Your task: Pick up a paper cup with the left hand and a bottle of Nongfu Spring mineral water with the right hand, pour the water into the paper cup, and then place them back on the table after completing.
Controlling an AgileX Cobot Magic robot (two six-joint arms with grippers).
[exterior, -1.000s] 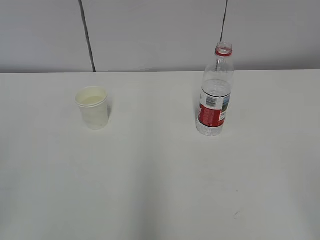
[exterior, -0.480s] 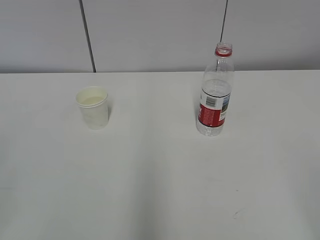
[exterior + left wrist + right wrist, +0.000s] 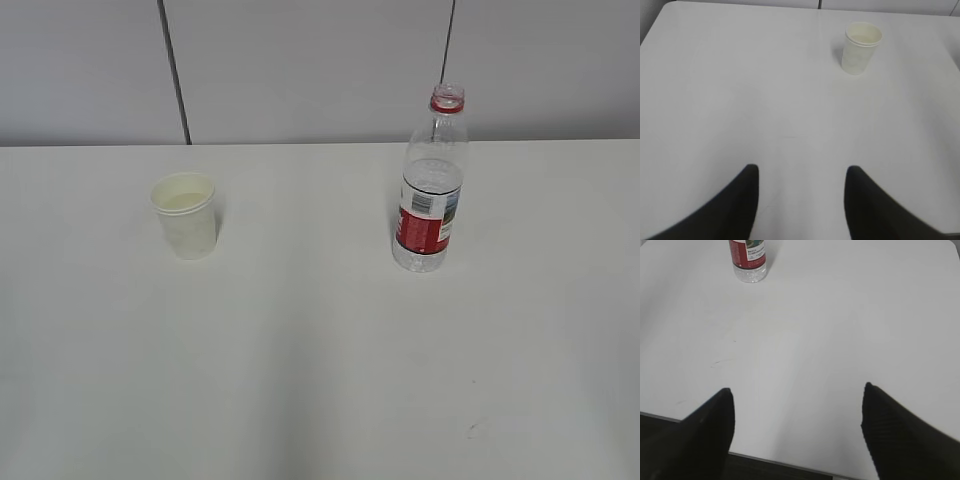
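A white paper cup [image 3: 185, 216] stands upright on the white table [image 3: 320, 350] at the left; it also shows in the left wrist view [image 3: 860, 47], far ahead and to the right. An uncapped clear bottle with a red label [image 3: 431, 190] stands upright at the right, with clear water in its lower part; its base shows at the top of the right wrist view [image 3: 748, 259]. My left gripper [image 3: 801, 172] is open and empty, well short of the cup. My right gripper [image 3: 797, 392] is open and empty over the table's near edge. Neither arm shows in the exterior view.
A grey panelled wall [image 3: 300, 70] runs behind the table's far edge. The table's near edge [image 3: 765, 460] shows below my right gripper, with dark floor beyond it. A small scuff [image 3: 472, 429] marks the tabletop at the front right.
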